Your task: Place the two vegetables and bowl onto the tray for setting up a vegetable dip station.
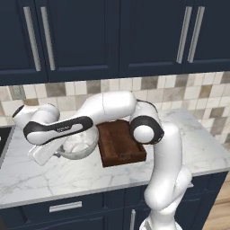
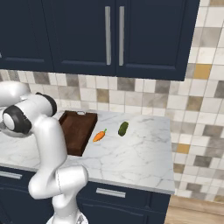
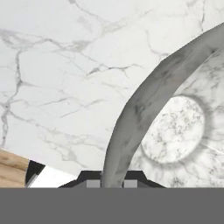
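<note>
A: Where is the bowl [image 1: 80,147]?
B: Held above the surface [image 1: 188,148], just left of the tray [image 1: 120,144], under the arm's forearm. The pincer [image 3: 113,183] straddles its rim.
A: And the vegetables?
B: Both on the surface right of the tray: the carrot [image 2: 99,135] just beside it, the cucumber [image 2: 123,128] right of the carrot, slightly nearer the wall.

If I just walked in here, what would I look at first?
Probably the big white robot arm stretching left across the marble counter, its claw pinched shut on the rim of a wide marbled bowl. Next to the bowl sits a dark brown tray. On the tray's other side lie a little orange carrot and a green cucumber.
</note>
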